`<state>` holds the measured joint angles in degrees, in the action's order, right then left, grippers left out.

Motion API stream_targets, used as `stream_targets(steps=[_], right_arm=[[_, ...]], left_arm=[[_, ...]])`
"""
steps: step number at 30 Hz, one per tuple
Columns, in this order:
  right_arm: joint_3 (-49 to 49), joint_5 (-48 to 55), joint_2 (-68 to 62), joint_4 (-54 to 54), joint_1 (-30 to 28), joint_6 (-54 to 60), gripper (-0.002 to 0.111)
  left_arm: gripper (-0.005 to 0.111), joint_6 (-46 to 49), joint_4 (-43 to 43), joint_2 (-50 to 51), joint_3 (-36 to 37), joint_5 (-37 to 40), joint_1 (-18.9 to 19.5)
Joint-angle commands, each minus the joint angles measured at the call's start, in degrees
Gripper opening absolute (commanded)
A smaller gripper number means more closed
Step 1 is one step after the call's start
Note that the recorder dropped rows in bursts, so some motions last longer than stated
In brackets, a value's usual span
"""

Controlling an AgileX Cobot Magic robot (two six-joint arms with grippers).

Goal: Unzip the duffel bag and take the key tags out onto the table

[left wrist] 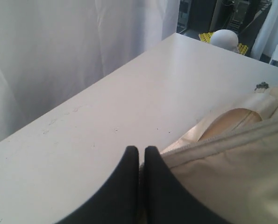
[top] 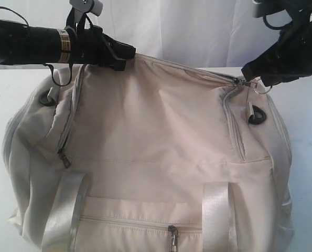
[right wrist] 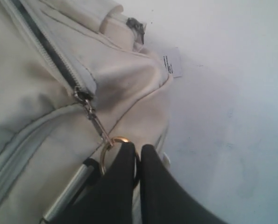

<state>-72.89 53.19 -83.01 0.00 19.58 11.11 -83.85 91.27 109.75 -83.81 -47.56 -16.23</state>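
The cream-beige duffel bag (top: 156,136) lies on the white table (top: 308,131) and fills most of the exterior view. My left gripper (top: 125,55) is at the bag's upper left corner, shut on a fold of its fabric (left wrist: 176,151). My right gripper (top: 250,73) is at the upper right end of the top zipper, shut on the metal ring (right wrist: 111,144) of the zipper pull (right wrist: 94,119). The slider (right wrist: 82,95) sits at that end of the zipper. The key tags are hidden.
A white paper label (right wrist: 174,63) hangs off the bag's end. A black D-ring (top: 258,114) sits below the right gripper. White webbing straps (top: 216,215) and a front pocket zipper pull (top: 172,233) are near the front edge. A white curtain (left wrist: 59,46) stands behind the table.
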Motion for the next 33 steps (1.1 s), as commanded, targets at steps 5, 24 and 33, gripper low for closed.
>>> stream_targets(steps=[5, 24, 33], right_arm=[[0.36, 16.77, 1.22, -3.32, -1.35, 0.99, 0.0], [9.36, 16.77, 4.55, 13.44, -1.35, 8.18, 0.0], [14.98, 16.77, 16.13, 18.39, -1.35, 8.32, 0.0]], left_arm=[[0.0, 0.18, -4.28, -1.11, -0.16, 15.03, 2.36], [0.0, 1.71, -8.09, -1.11, -0.28, 16.17, 2.36], [0.0, 1.71, -8.63, -1.11, -0.28, 16.27, 2.36]])
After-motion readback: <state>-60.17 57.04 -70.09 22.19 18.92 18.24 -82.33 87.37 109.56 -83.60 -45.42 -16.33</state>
